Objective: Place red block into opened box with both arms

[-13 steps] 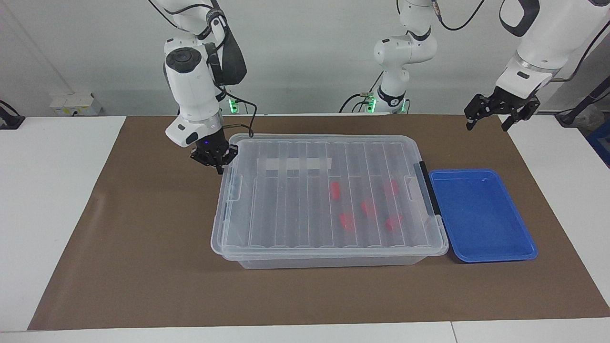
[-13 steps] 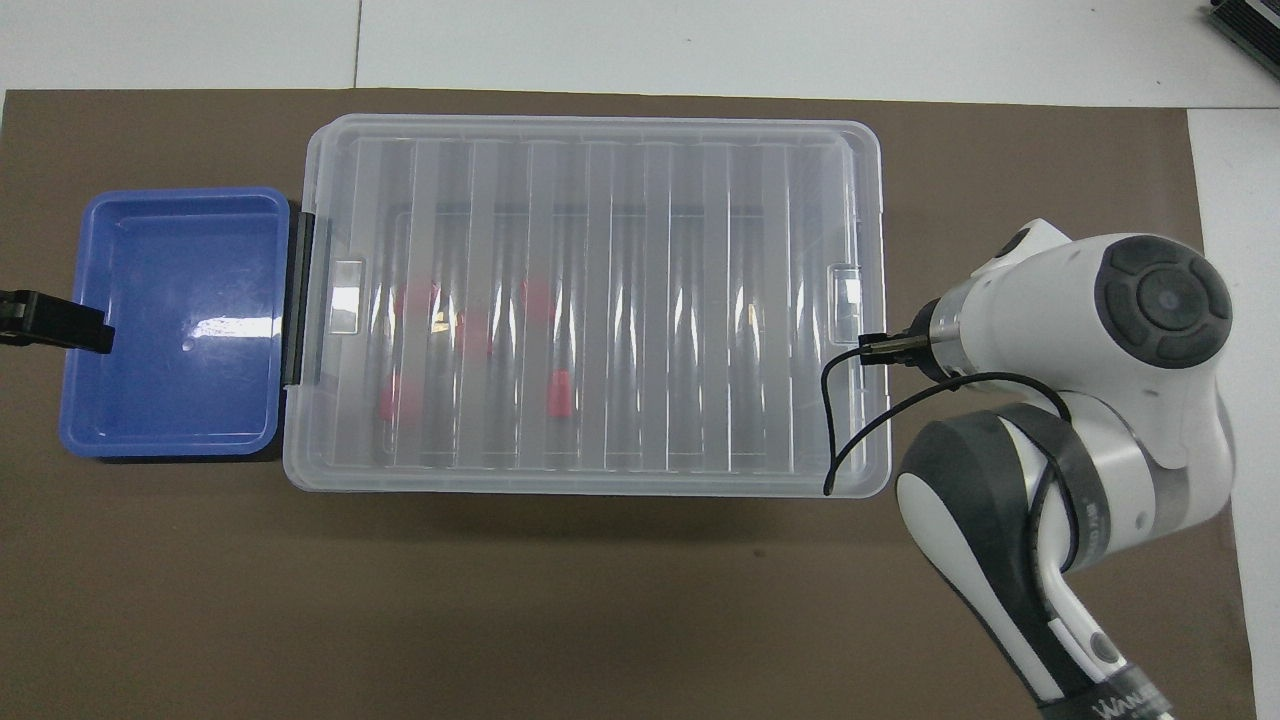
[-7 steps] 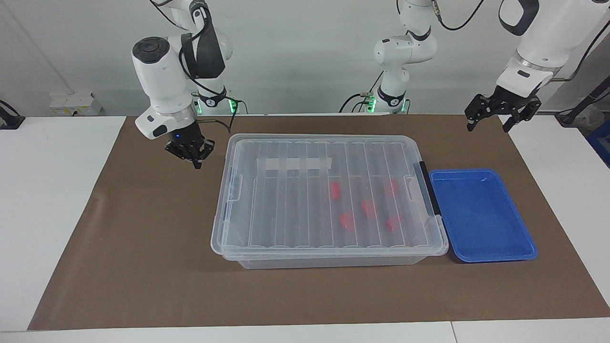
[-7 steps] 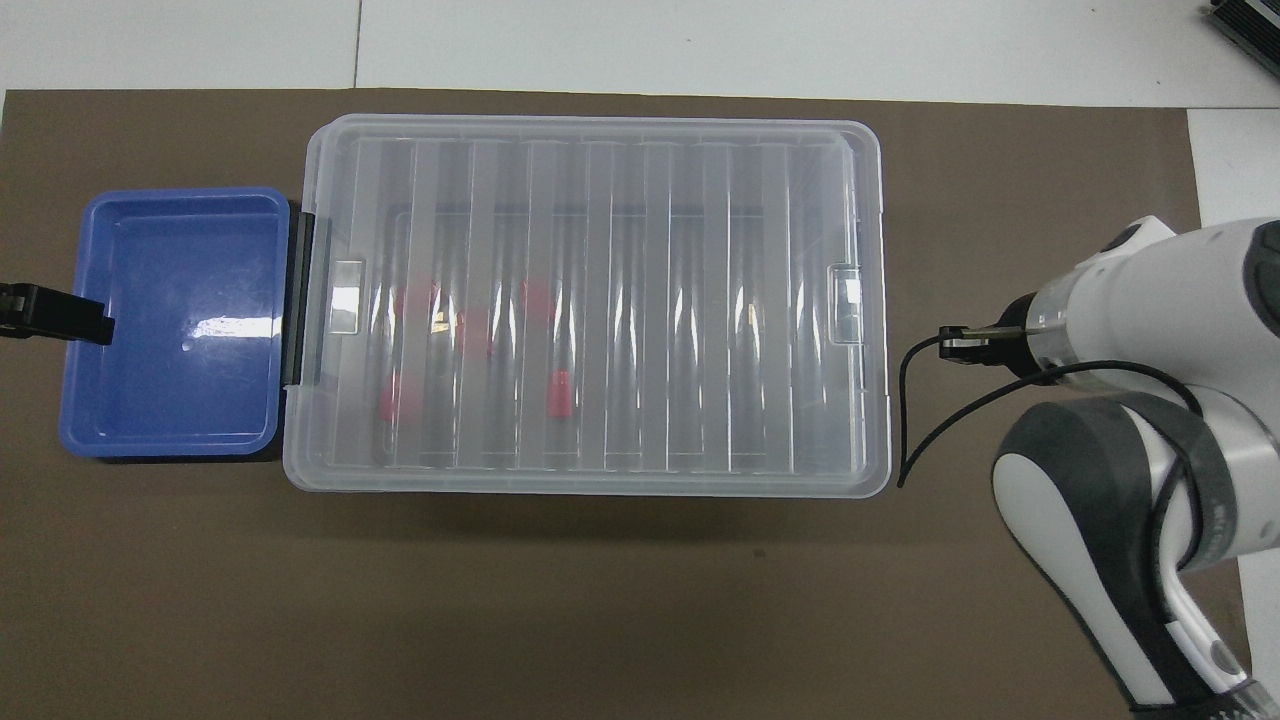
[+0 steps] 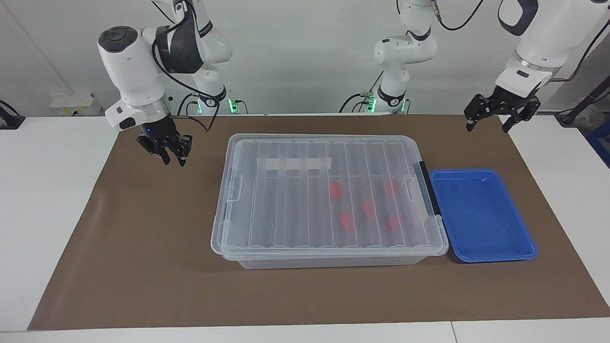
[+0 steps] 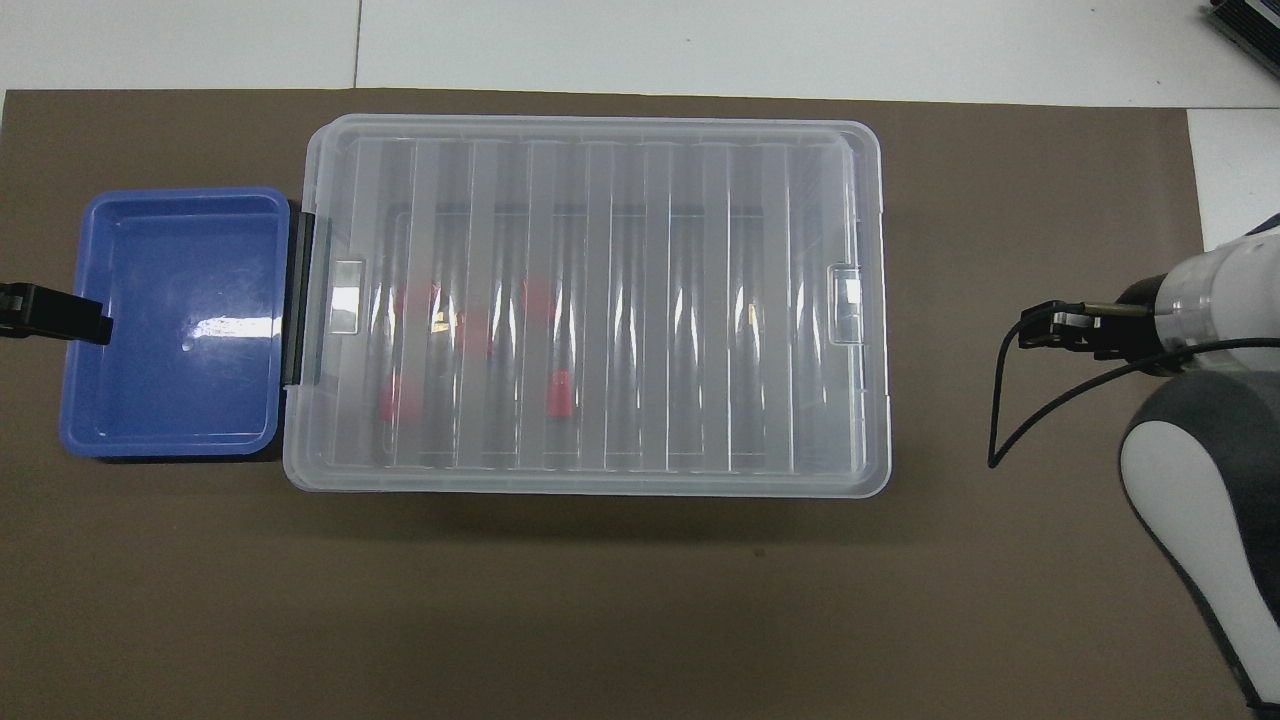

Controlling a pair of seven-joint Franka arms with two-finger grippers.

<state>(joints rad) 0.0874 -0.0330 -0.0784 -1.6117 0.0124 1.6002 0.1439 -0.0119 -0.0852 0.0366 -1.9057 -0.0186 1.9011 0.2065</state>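
1. The right gripper point(image 5: 174, 155) had pulled away from the corner of the box point(image 5: 329, 200) where it sat a second before, and now hung at the upper left of the facing view, over bare brown mat, well apart from the box. Its jaws, clenched a second ago, now showed a wide gap between the fingertips and held nothing.
2. The left gripper point(image 5: 491, 119) had not moved; it waited at the upper right of the facing view, over the mat's edge above the blue tray point(image 5: 481, 216), jaws spread and empty.
3. My reading: the retreat with released jaws suggested the work on the box was finished, since no block remained outside it.
4. The box sat mid-frame on the tabletop point(image 5: 57, 190), its ribbed clear lid point(image 6: 590, 300) lying flat over it with the black clip point(image 5: 429, 190) at the tray end.
5. Five red blocks point(image 5: 335, 190) lay inside the box, seen blurred through the lid, clustered in the half toward the tray. Which of them was the task's block could not be told.
6. The blue tray, touching the box's clip end, held nothing.
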